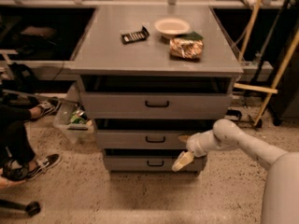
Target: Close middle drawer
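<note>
The middle drawer [140, 139] is the second of three grey fronts on the cabinet, with a small black handle [155, 139]. It stands partly out, with a clear dark gap above its front. My gripper [182, 150] is at the right end of that front, on a white arm coming in from the right. It is open and holds nothing. The upper fingertip [183, 137] rests against the drawer front, and the lower finger [182, 161] hangs in front of the lowest drawer [140, 163]. The top drawer [156, 105] sits above.
On the cabinet top [117, 55] lie a black remote-like object [135, 35], a white bowl [172, 26] and a snack bag [186, 47]. A person's legs and shoes [44, 164] and a plastic bin [70, 120] are at the left. Broom handles [275, 78] lean at the right.
</note>
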`<action>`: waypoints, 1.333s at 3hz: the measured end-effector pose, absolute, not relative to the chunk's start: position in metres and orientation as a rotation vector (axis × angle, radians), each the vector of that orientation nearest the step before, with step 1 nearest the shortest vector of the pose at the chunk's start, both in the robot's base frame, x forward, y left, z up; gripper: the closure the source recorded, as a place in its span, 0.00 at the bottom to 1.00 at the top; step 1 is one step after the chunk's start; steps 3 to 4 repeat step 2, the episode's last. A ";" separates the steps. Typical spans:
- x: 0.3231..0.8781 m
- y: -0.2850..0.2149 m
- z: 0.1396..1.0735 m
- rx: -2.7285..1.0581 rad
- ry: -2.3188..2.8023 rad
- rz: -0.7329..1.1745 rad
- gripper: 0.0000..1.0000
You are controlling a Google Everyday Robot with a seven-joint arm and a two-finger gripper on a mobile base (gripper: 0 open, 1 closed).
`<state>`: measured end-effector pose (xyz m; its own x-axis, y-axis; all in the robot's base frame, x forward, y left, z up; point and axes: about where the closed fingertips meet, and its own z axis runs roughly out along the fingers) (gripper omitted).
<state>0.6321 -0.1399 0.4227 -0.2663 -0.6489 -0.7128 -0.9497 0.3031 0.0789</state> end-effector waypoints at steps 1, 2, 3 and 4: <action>0.642 -0.131 0.419 -1.357 2.020 0.724 0.00; 0.642 -0.131 0.419 -1.357 2.020 0.724 0.00; 0.642 -0.131 0.419 -1.357 2.020 0.724 0.00; 0.642 -0.131 0.419 -1.357 2.020 0.724 0.00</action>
